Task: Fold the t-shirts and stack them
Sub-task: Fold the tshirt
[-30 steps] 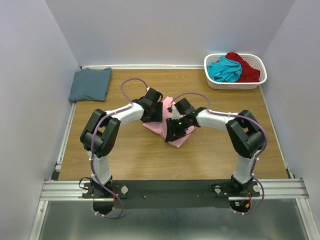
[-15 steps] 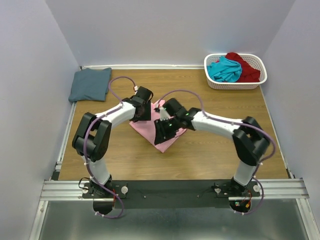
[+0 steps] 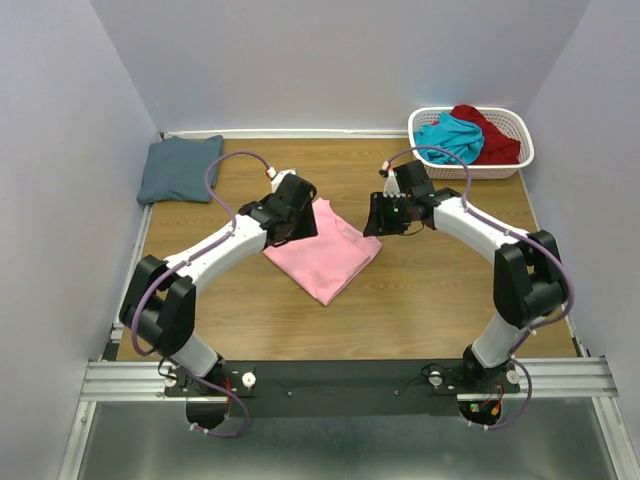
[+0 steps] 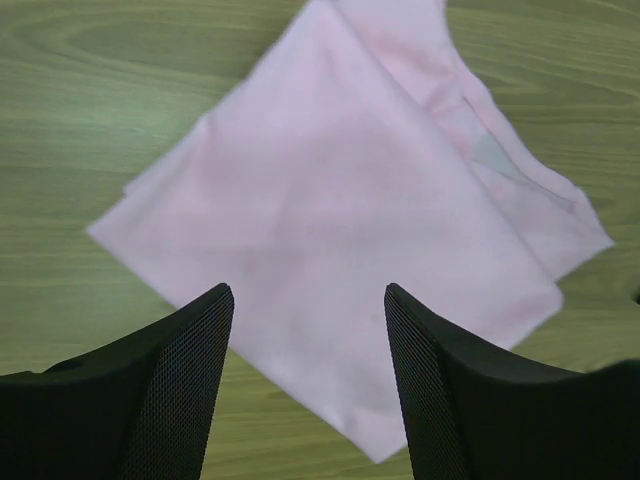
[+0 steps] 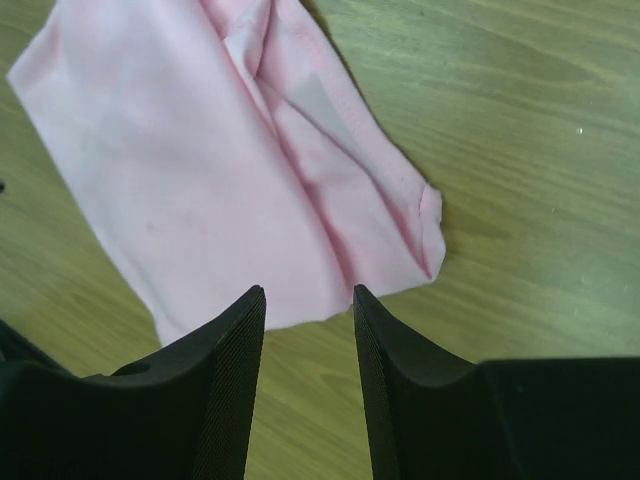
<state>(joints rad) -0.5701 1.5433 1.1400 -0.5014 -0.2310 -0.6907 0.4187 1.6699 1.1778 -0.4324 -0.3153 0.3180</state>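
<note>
The light pink t-shirt [image 3: 324, 255] lies folded flat on the wooden table; it also shows in the left wrist view [image 4: 340, 230] and the right wrist view [image 5: 220, 170]. My left gripper [image 3: 291, 216] hangs open and empty above the shirt's left corner [image 4: 308, 295]. My right gripper [image 3: 380, 214] is open and empty above the table beside the shirt's right corner [image 5: 308, 292]. The slate blue-grey t-shirt [image 3: 180, 167] lies folded at the far left. The teal t-shirt [image 3: 449, 139] and the dark red t-shirt [image 3: 490, 135] lie crumpled in the basket.
A white slotted basket [image 3: 471, 166] stands at the far right corner. Grey walls close in the table on three sides. A metal rail [image 3: 350, 378] runs along the near edge with both arm bases.
Both grippers have let go of the pink shirt and risen off it, the left almost straight up, the right toward the far right. The shirt now lies flat and uncovered.
</note>
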